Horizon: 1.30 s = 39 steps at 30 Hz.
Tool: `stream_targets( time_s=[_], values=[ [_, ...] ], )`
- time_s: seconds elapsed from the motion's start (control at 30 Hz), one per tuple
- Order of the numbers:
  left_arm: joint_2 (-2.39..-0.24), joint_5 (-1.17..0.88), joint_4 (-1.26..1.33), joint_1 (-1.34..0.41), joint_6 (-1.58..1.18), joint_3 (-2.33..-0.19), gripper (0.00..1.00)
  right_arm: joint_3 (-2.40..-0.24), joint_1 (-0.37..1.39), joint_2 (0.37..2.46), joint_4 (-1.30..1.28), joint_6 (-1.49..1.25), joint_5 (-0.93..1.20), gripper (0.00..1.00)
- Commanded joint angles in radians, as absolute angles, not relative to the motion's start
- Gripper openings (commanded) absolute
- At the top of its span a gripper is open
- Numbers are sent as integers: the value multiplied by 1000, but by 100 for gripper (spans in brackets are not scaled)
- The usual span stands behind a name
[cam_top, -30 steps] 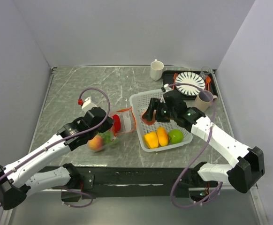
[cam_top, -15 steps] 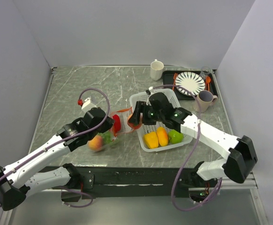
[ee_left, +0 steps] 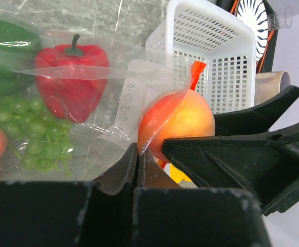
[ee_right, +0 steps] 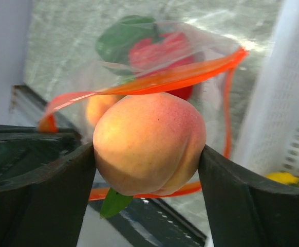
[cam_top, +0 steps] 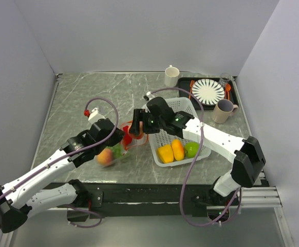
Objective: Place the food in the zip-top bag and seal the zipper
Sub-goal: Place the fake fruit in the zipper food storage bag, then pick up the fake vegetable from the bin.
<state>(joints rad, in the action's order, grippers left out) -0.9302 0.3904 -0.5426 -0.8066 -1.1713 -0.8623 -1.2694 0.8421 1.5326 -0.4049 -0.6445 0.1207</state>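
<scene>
right pincer [cam_top: 135, 128] grips peach [ee_right: 149, 141], left pincer [ee_left: 137, 157] pinches bag [ee_left: 116, 105], over grey marbled table [cam_top: 88, 98]

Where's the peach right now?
Right wrist view, centre: the peach sits gripped between the right jaws, just before the bag's orange mouth, with the basket on its right.

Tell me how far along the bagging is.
Done: red pepper and grapes sit inside the zip-top bag. In hand: the right gripper holds a peach at the bag's mouth, while the left gripper pinches its edge. Left: yellow pepper, orange piece and green apple lie in the basket; zipper unsealed.
</scene>
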Motion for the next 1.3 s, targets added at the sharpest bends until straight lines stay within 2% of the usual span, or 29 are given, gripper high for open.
stream_targets(
  time_s=[0.0,0.03,0.23,0.47,0.57,0.87,1.07,1.27],
  values=[
    [-900,402,-515,-804,-1178,-879,1,-1318,844,1439,-483,-591,-20,96],
    [-899,399,-512,-804,-1178,-880,1,-1318,841,1427,-511,-583,-44,100],
    [-910,397,-499,-802,-1163,-897,1,-1322,836,1394,-518,-593,-29,100],
    [-899,416,-537,-802,-1166,-904,1,-1206,756,1316,-624,-653,-206,100],
    [-873,413,-531,-802,-1189,-867,1,-1131,695,1302,-650,-634,-161,100],
    [-868,408,-528,-802,-1200,-859,1,-977,698,1266,-629,-551,30,100],
    [-873,403,-515,-802,-1200,-847,1,-930,727,1288,-638,-542,64,99],
    [-871,405,-531,-802,-1212,-836,1,-928,736,1379,-641,-551,2,99]
  ],
)
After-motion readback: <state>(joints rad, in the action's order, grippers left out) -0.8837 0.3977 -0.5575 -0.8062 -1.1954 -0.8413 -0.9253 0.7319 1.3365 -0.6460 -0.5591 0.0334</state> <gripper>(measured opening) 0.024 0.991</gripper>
